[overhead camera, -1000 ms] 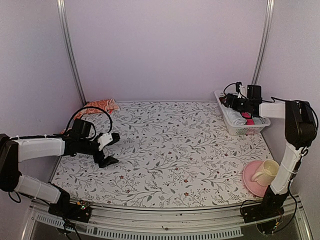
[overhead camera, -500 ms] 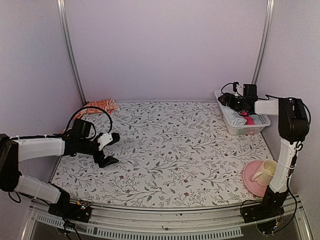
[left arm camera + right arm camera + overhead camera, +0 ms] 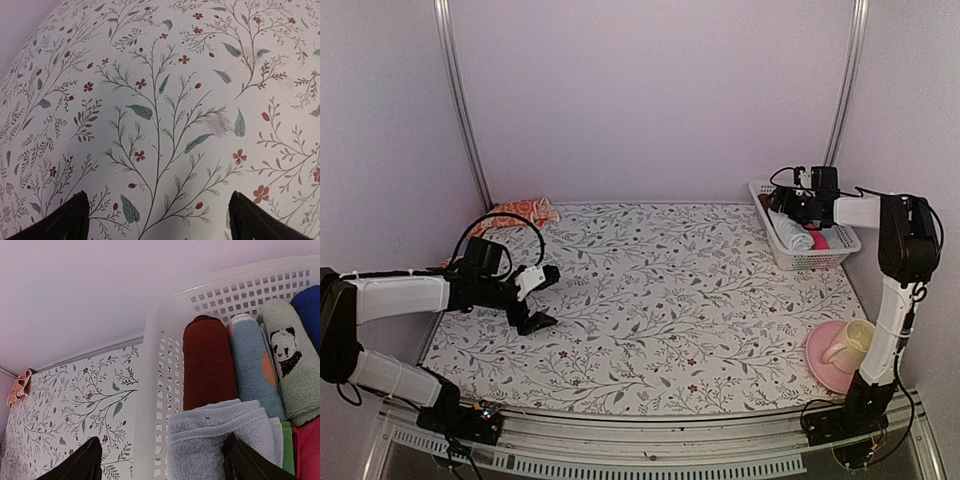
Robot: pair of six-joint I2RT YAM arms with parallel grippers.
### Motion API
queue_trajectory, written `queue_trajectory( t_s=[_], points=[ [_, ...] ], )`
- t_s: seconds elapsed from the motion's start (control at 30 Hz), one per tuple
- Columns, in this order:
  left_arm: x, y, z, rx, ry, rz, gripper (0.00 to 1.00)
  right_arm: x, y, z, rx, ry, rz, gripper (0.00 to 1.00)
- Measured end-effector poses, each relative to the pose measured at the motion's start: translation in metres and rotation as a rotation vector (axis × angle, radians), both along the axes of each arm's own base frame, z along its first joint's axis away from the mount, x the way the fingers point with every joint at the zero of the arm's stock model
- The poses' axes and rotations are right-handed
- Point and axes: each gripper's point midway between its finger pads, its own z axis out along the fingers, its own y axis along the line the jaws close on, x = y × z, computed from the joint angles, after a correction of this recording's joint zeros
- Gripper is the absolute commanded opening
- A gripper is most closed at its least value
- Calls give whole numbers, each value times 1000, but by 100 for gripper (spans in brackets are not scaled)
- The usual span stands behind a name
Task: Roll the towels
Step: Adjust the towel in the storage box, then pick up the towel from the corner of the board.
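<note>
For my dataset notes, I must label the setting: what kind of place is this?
Probably a robot test booth staged like a home: plain lilac walls with metal corner rails, a floral-printed table cover, and a white perforated plastic basket of rolled towels.

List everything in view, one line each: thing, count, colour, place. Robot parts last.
Table cover: one, white floral, whole tabletop.
Basket: one, white, far right corner.
Light blue towel: one, in the basket.
Other rolled towels: at least four, dark red, blue, panda-print green, dark blue, in the basket.
Orange-red towel: one, crumpled, far left corner.
Saucer: one, pink, near right.
Cup: one, cream, on the saucer.
Left end effector: one, black, open, over the table's left side.
Right end effector: one, black, open, over the basket.
</note>
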Motion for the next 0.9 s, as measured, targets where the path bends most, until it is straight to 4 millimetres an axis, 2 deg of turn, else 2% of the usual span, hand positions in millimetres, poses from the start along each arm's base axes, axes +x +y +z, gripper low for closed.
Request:
queue_trajectory(
  t_s=[0.23, 0.33, 0.43, 0.5, 0.63, 0.7, 0.77, 0.83, 0.9],
  points=[
    [7, 9, 0, 5, -5, 38, 97, -2, 6, 4, -1, -1, 45, 99],
    [16, 19, 3, 5, -11, 77, 97, -7, 9, 11, -8, -1, 71, 99],
    [31, 28, 11, 4, -26, 123, 97, -14, 11, 27, -18, -13, 90, 99],
    [46, 38, 19, 1, -40, 174, 97, -19, 13, 46, -28, -41, 101, 99],
    [83, 66, 43, -19, -77, 311, 97, -39, 21, 96, -54, -132, 116, 99],
    [101, 79, 55, -29, -95, 374, 97, -51, 30, 120, -77, -175, 126, 99],
    [126, 94, 66, -37, -109, 444, 97, -66, 48, 142, -111, -212, 142, 99],
    [148, 105, 72, -39, -111, 495, 97, -76, 65, 150, -137, -222, 158, 99],
    [179, 114, 77, -35, -114, 542, 97, -89, 83, 148, -182, -214, 165, 99]
  ],
)
